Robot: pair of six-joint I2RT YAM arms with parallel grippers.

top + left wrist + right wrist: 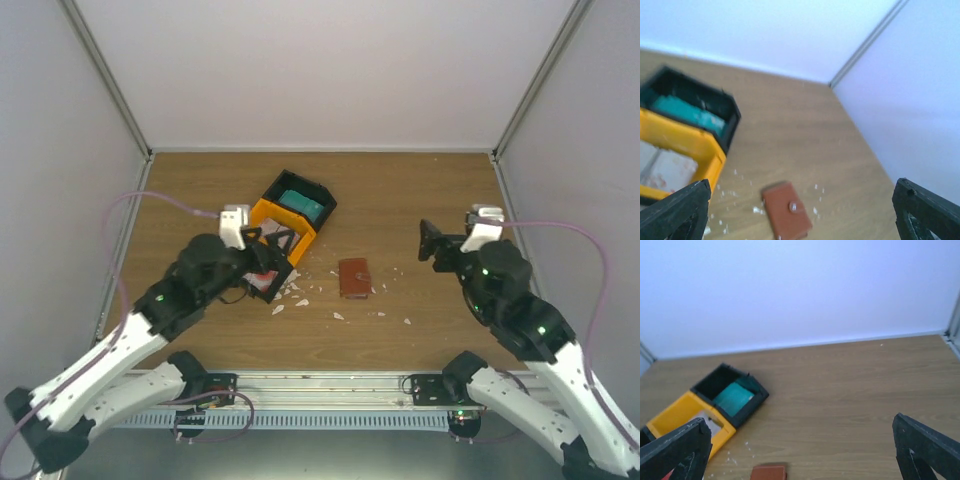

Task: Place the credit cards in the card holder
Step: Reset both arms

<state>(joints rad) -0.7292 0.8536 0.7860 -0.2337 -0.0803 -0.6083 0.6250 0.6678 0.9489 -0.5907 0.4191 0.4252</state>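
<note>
The reddish-brown card holder (353,277) lies shut on the table between the arms, its tab up; it also shows in the left wrist view (786,210) and at the bottom edge of the right wrist view (769,472). Teal credit cards (303,204) lie in a black bin (322,198), also seen in the wrist views (687,112) (732,397). Whitish-grey cards (665,170) lie in the orange bin (272,217). My left gripper (272,250) is open and empty, above the bins' near end, left of the holder. My right gripper (430,247) is open and empty, right of the holder.
A third, black bin (268,283) lies under my left gripper with a white-and-red card partly showing. Small white scraps (300,300) are scattered around the holder. White walls enclose the table on three sides.
</note>
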